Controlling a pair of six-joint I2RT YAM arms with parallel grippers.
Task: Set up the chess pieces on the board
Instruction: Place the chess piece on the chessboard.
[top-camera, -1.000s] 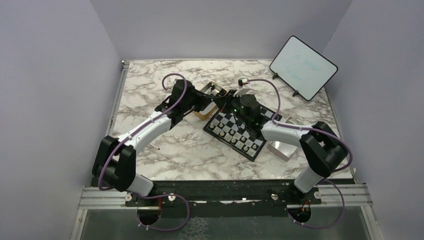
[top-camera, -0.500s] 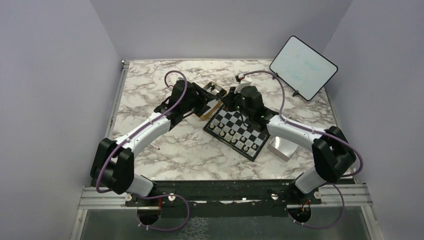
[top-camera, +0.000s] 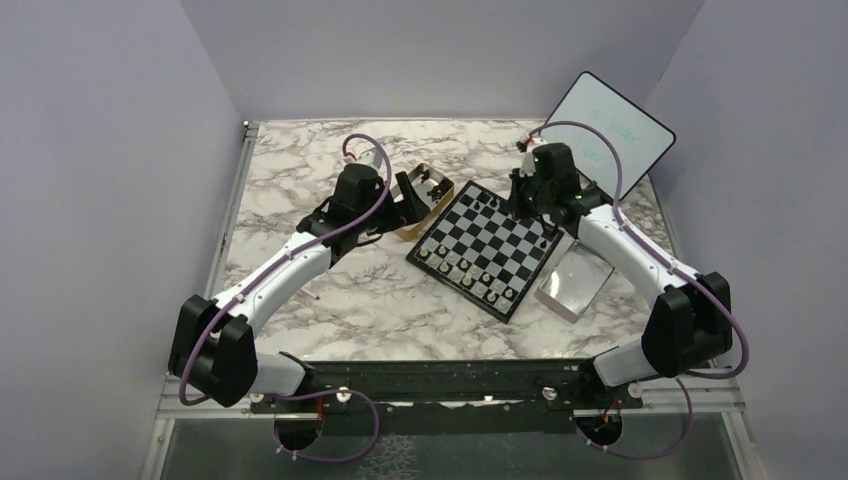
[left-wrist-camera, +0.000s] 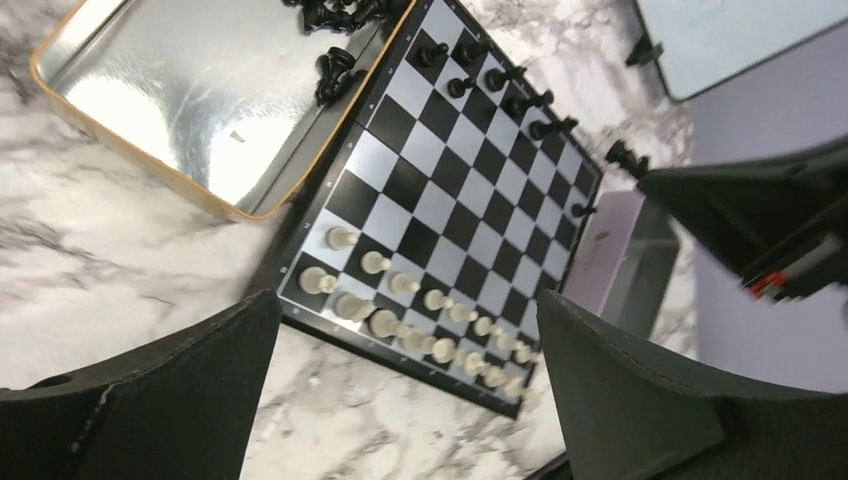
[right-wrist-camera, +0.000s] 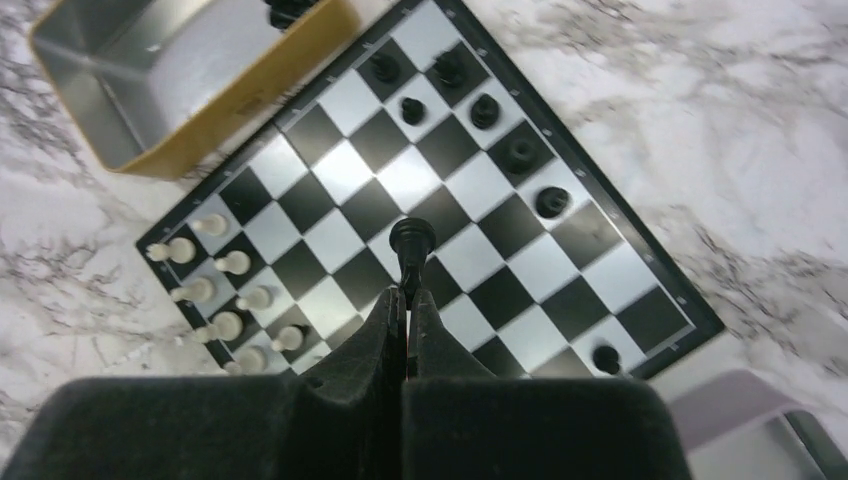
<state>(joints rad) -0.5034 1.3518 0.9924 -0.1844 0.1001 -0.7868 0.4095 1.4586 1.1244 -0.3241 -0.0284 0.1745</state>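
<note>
left tool (left-wrist-camera: 408, 305): fingers wide apart, empty, off the board's (top-camera: 487, 248) left side | right tool (right-wrist-camera: 408, 300): clamped on one black piece (right-wrist-camera: 411, 238), held above the board | pale pieces (left-wrist-camera: 403, 283): two rows along the board's near-left edge | black pieces (right-wrist-camera: 485, 110): several along the board's opposite edge, more in the gold tin (left-wrist-camera: 180, 110) just beside the board | board flat on the counter (top-camera: 330, 290)
</note>
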